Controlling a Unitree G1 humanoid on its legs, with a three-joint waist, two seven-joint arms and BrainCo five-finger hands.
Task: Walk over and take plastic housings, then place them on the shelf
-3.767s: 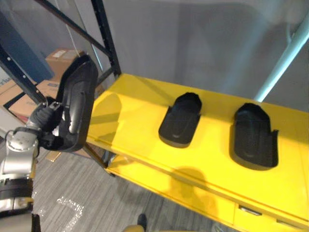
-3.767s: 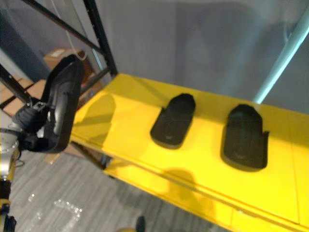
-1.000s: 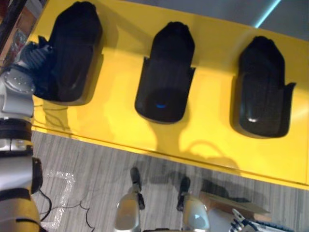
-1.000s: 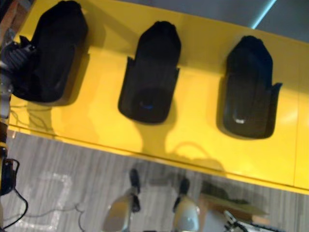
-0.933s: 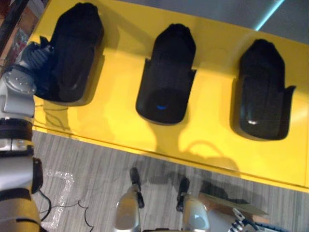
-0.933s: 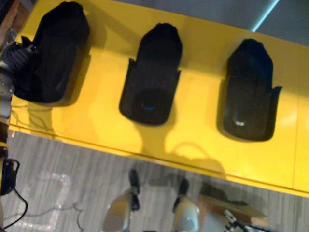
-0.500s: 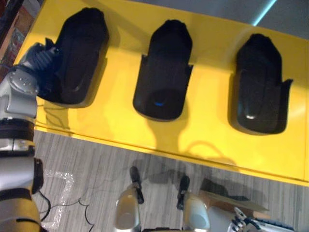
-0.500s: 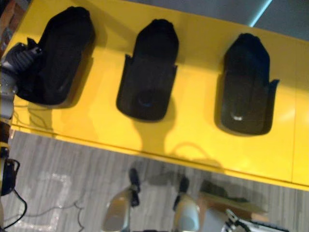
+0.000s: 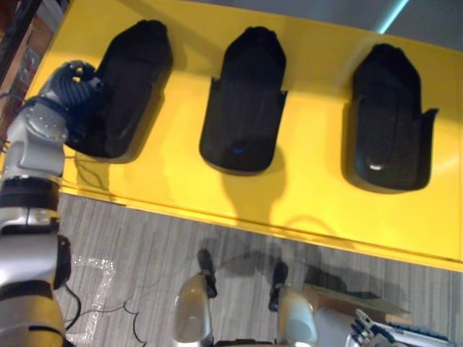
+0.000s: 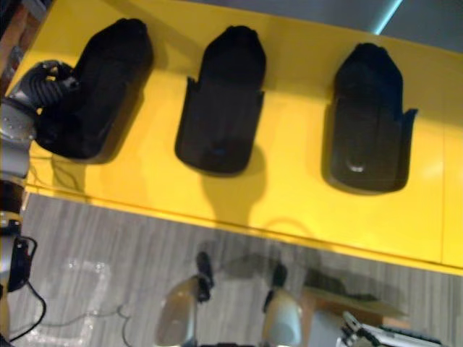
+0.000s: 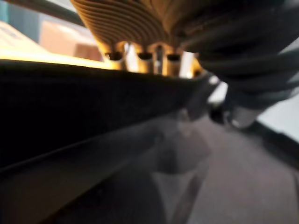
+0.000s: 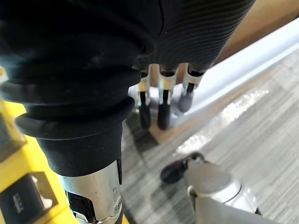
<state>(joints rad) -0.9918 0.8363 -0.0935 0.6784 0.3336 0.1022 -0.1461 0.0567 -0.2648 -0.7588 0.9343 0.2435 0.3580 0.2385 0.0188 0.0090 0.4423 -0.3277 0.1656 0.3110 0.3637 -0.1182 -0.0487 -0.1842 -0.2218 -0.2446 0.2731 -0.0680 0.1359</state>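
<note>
Leftmost housing (image 9: 134, 79) on shelf (image 9: 311, 191), left robot hand (image 9: 74, 88) against its side.

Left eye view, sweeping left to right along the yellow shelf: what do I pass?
left hand, against the first housing's edge → left housing → middle housing → right housing; all three housings lie on the yellow shelf.

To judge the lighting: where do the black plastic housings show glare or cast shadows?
Left eye view: white glint low on the right black plastic housing, faint blue one on the middle housing. Right eye view: left housing shades the yellow shelf along its right side.
</note>
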